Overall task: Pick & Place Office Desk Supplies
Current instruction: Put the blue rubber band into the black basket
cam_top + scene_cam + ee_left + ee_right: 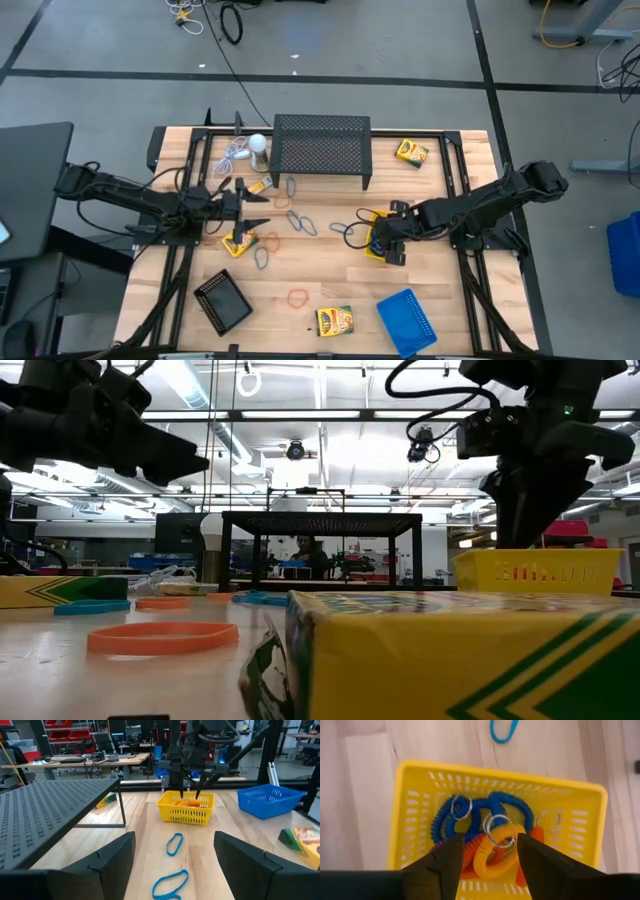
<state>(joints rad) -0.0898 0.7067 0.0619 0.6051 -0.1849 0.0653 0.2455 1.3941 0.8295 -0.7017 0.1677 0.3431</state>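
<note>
Wooden table (pixel 330 285) with trays, crayon boxes, loops, mesh stand.

Right tool (pixel 191 795) hangs open-fingered above the yellow tray (pixel 185 808) of loops.

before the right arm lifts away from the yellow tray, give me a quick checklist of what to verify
1. Right gripper fingers apart: ok.
2. Nothing held between them: ok, the orange coil loop lies in the tray below.
3. Coil loops inside the yellow tray: ok, blue and orange ones rest within its walls.
4. Loop snagged on a finger: cannot tell.
5. Left gripper clear of the tray: ok, open and well back.
6. Loose loops left on the table: not ok, several remain.
</note>
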